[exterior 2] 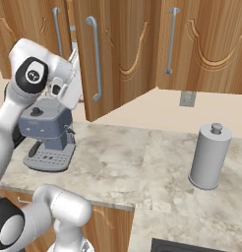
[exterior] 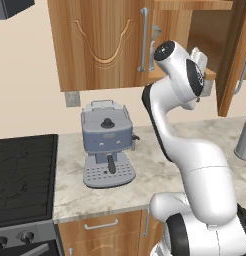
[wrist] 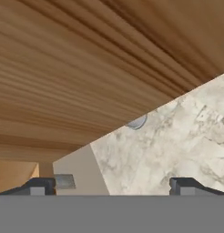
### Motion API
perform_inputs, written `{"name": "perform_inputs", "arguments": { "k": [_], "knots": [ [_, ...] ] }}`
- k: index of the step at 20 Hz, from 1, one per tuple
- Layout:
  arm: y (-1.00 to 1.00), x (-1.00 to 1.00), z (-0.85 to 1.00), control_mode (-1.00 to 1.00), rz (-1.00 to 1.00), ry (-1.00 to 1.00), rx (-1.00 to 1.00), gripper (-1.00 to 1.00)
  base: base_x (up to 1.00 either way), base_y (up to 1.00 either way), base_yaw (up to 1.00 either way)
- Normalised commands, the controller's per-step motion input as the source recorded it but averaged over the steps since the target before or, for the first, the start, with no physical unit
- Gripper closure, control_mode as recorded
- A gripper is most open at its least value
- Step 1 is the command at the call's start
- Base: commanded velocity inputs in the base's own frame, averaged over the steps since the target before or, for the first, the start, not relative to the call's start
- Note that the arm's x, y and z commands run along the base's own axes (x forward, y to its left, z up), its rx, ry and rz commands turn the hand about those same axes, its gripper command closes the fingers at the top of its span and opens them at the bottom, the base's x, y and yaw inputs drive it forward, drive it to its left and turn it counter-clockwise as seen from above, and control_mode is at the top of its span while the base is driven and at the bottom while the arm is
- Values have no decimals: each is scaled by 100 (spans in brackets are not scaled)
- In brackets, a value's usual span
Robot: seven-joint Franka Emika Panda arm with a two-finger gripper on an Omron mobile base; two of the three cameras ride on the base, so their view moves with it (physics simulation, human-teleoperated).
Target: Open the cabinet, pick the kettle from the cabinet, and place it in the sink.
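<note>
cabinet (exterior: 107,42) right door swung partly open, step one still going. my jaws spread wide, empty, up at the opening. kettle partly hidden from me; grab and sink drop remain.

Looked for anything readable and came up empty. The grey espresso machine (exterior: 107,145) had a small dark mark on its front panel, maybe a badge, but it was too blurry to make out any letters. The cabinet (exterior: 102,42) doors only had carved curved lines, no writing. The tall grey canister (exterior 2: 209,156) on the counter was plain, no label or numbers anywhere.
</note>
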Motion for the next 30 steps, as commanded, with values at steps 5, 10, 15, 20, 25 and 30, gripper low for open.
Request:
{"name": "perform_inputs", "arguments": {
  "k": [5, 10, 15, 20, 25, 30],
  "knots": [
    [-24, 18, -10, -100, -3, 7, 0, -100, 0, 0, 0],
    [-27, 4, -4, -100, -4, 1, 0, -100, 0, 0, 0],
    [-36, -8, 0, -100, -9, 0, 0, -100, 0, 0, 0],
    [-41, -14, -1, -100, -11, 0, 0, -100, 0, 0, 0],
    [-44, -15, -1, -100, -12, 0, 0, -100, 0, 0, 0],
    [-49, -13, 0, -100, -12, 0, 0, -100, 0, 0, 0]
  ]
}}
